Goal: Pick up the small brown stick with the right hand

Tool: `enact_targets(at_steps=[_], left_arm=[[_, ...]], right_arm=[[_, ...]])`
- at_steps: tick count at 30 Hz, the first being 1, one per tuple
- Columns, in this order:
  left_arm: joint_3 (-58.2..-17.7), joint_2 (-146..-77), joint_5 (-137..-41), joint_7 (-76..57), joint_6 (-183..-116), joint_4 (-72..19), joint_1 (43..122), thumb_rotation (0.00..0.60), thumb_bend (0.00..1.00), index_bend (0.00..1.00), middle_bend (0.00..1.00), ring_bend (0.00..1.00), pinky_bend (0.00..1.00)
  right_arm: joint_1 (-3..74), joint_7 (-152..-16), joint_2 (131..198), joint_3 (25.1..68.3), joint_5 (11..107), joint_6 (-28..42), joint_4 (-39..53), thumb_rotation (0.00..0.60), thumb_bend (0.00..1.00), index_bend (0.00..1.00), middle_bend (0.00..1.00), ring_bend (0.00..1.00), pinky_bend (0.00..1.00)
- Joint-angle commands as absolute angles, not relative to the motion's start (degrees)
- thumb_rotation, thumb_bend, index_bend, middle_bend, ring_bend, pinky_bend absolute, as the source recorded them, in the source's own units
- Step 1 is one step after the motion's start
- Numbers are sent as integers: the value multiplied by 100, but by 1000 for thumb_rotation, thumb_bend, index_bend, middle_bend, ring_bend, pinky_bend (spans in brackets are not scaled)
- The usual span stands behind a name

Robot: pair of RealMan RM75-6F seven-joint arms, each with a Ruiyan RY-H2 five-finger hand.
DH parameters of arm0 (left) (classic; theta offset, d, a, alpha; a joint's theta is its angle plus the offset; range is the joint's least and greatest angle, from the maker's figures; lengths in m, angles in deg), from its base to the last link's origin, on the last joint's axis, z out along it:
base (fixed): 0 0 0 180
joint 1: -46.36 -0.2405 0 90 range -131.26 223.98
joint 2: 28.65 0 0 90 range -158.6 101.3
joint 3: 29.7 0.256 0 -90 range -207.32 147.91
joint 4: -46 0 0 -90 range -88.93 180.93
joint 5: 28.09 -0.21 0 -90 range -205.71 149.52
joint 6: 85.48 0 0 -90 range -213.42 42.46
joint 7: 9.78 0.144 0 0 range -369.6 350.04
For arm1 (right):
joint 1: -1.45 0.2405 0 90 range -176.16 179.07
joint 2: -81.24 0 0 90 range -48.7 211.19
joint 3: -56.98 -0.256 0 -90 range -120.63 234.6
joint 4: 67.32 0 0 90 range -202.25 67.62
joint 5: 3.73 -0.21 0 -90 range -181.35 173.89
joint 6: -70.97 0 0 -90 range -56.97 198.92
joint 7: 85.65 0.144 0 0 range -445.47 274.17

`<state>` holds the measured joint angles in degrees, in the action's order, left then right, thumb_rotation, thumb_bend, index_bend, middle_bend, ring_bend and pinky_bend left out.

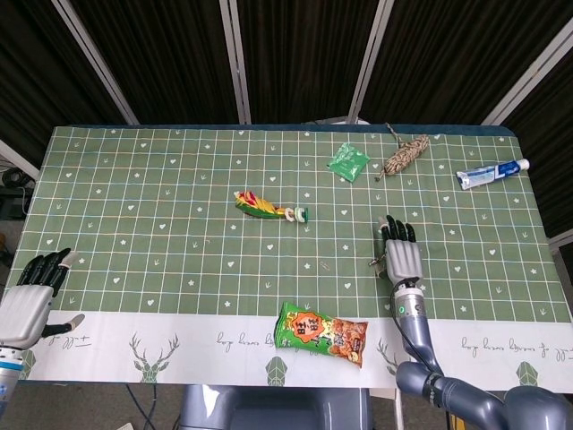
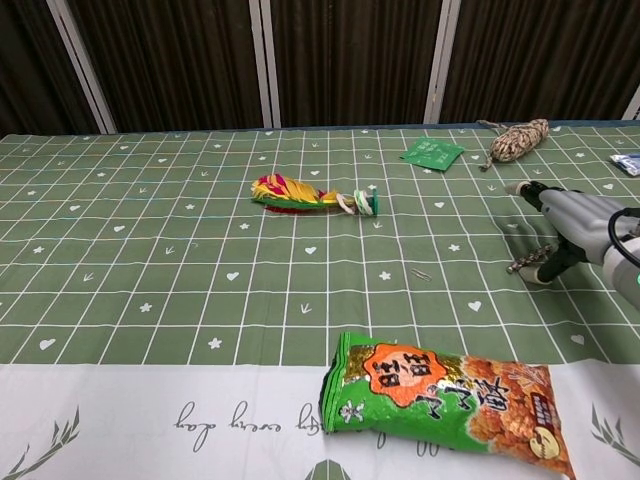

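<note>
The small brown stick [image 1: 376, 260] [image 2: 524, 263] lies on the green checked tablecloth, right of centre, slanting out to the left from under my right hand [image 1: 402, 257] [image 2: 572, 222]. That hand hovers palm down over it with its fingers stretched out; its thumb reaches down and touches the stick's near end. No finger closes against the thumb. My left hand [image 1: 33, 294] hovers at the table's near left edge, fingers apart and holding nothing.
An orange and green snack bag [image 1: 320, 333] [image 2: 445, 400] lies near the front edge, left of the right hand. A colourful toy [image 1: 267, 208] sits mid-table. A green packet [image 1: 348, 161], a rope bundle [image 1: 405, 154] and a toothpaste tube [image 1: 491, 174] lie at the back right.
</note>
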<state>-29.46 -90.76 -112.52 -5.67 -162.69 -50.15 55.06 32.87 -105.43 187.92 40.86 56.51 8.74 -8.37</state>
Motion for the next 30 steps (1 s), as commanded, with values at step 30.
enact_targets(at_steps=[30], left_arm=[[-2960, -9093, -11182, -476, -16289, -5062, 5488, 600, 119, 0, 0, 0, 0]], right_arm=[[3304, -10327, 18201, 4392, 6300, 878, -413, 600, 173, 385, 87, 0, 31]])
